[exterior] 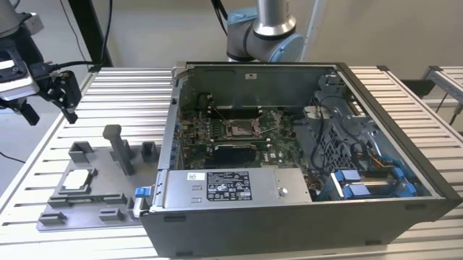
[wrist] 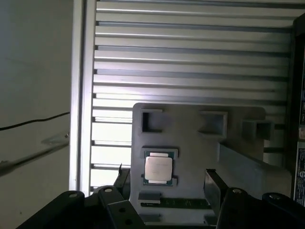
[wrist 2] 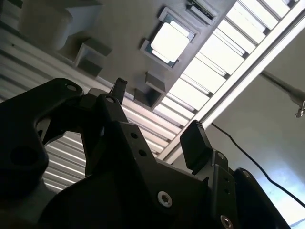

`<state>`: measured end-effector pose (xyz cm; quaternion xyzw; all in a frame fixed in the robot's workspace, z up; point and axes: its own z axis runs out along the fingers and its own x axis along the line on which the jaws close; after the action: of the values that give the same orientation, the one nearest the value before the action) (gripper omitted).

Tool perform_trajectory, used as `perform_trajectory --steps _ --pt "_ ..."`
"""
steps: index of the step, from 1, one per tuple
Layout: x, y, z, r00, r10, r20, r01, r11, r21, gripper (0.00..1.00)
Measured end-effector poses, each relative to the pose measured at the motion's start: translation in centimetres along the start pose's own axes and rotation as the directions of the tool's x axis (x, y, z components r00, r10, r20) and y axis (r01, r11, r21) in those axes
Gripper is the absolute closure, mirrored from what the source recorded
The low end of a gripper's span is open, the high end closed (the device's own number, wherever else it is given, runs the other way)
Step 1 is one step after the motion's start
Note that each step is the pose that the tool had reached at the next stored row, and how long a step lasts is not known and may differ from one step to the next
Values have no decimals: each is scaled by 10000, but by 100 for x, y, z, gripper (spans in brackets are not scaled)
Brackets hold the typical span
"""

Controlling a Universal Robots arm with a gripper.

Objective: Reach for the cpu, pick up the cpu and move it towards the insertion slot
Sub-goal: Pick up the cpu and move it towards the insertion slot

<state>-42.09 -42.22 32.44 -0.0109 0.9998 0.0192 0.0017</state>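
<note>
Resting in pocket of grey fixture [wrist: 190, 129], cpu [wrist: 158, 168], jaws spread apart, empty, insertion slot [exterior: 242, 128] inside computer case [exterior: 289, 227]

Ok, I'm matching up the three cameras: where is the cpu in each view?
Exterior view: cpu lies on the grey fixture plate, at the exterior view's left, outside the computer case.
First wrist view: cpu sits in its pocket on that plate.
Second wrist view: cpu, bright white, on the same plate.
Shared landmark: the grey fixture plate.
</note>
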Motion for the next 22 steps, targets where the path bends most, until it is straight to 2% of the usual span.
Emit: perform_trajectory --steps 22 --pt "14 -28 401 10000 3 0 -3 10000 3 0"
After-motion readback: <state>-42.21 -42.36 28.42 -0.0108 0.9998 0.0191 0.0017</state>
